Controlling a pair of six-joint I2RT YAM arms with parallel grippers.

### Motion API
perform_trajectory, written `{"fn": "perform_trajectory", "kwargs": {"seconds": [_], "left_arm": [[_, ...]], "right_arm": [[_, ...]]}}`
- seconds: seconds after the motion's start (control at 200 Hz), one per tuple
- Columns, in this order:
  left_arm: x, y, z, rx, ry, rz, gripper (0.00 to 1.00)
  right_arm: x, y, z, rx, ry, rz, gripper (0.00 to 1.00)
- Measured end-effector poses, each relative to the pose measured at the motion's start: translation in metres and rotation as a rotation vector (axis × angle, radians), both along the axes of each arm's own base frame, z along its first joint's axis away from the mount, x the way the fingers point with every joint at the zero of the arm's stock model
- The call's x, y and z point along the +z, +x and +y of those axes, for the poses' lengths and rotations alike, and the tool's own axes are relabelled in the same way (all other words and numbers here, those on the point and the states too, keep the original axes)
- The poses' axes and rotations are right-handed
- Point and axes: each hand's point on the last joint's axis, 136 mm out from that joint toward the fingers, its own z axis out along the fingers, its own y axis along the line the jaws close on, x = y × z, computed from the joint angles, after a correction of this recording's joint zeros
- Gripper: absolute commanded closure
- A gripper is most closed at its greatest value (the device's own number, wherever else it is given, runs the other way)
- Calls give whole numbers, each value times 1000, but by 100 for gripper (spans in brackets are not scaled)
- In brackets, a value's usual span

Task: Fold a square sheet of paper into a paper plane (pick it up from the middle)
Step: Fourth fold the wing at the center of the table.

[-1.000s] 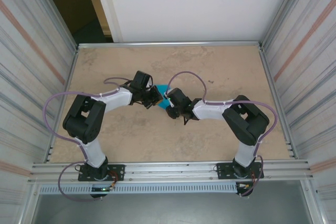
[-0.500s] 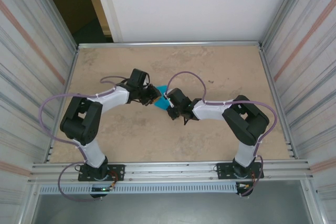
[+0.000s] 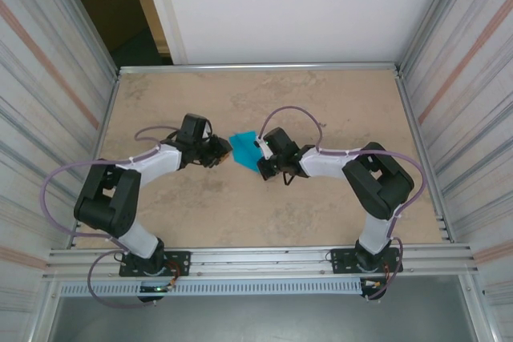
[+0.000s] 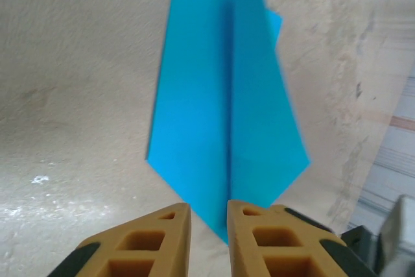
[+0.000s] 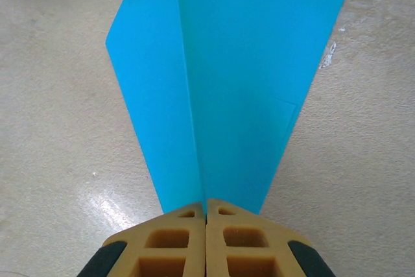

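Right fingers [image 5: 185, 228] pressed together, pad against pad, clamped on the narrow tip of the paper plane [image 5: 240, 82]. From the right gripper [image 5: 206, 204] the turquoise sheet widens away, with a centre crease running straight from the seam between the fingers.

Left fingers [image 4: 162, 241] slightly apart, with bare table visible in the gap. The opposite pointed corner of the paper plane [image 4: 220, 108] lies just beside the inner edge of one finger of the left gripper [image 4: 207, 207]; contact cannot be told.

Overhead, the paper plane [image 3: 244, 150] sits near the middle of the table [image 3: 321, 214], between left gripper [image 3: 223, 152] and right gripper [image 3: 260, 162], both arms reaching inward from the near edge.
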Motion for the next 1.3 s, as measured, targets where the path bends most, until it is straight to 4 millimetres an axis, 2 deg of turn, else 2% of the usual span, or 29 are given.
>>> {"fn": "perform_trajectory", "kwargs": {"seconds": [0.231,0.371,0.596,0.982,1.298], "left_arm": [[-22,-7,-19,-66,-10,42,84],[-30,-3,-30,-100,-8,54,88],[-43,-1,-32,-112,9,76,89],[-42,3,-34,-134,16,55,86],[-50,3,-35,-162,27,56,84]], "right_arm": [[-2,-6,4,24,39,48,95],[-8,-10,6,36,44,75,96],[-8,-10,8,34,64,108,96],[-4,-4,3,1,171,217,97],[-6,-7,3,-11,237,306,98]]}}
